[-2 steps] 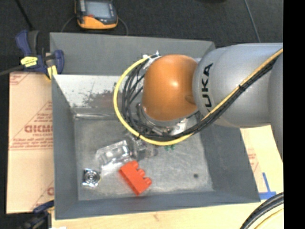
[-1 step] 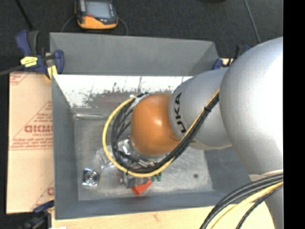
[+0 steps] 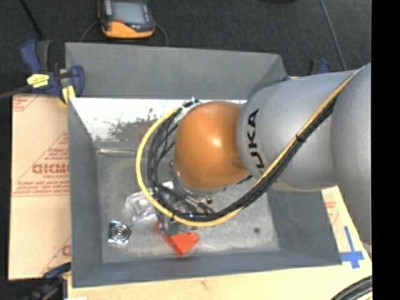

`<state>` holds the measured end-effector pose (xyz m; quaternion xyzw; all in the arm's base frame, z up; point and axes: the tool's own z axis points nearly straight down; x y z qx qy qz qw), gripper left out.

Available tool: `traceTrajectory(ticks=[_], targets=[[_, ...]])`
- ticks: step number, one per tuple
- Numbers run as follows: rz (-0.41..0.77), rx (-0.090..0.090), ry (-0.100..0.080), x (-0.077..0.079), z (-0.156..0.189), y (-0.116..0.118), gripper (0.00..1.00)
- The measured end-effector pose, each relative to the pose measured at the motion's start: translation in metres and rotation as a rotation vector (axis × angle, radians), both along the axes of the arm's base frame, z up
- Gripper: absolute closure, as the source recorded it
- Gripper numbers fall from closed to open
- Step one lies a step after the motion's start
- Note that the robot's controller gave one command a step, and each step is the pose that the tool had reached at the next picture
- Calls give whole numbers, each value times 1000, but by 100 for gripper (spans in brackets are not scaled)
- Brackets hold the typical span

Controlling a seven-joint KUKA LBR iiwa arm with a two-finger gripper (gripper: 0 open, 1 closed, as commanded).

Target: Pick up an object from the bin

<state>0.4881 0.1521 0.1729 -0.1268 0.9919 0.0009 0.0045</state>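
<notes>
Red angular block (image 3: 183,242) lies in the bin (image 3: 82,186) just beside the gripper (image 3: 176,220), whose state cannot be told.

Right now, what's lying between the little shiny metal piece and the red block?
Nothing: in the camera view, bare bin floor separates the shiny metal piece from the red block. A clear plastic piece lies just behind that stretch.

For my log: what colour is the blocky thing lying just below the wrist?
The blocky thing is red-orange, seen in the camera view.
</notes>
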Motion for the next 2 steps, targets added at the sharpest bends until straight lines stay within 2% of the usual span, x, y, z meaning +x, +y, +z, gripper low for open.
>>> traceTrajectory(ticks=[1,2], targets=[[8,-2,8,-2,-9,4,100],[26,-1,-3,-8,91,2,100]])
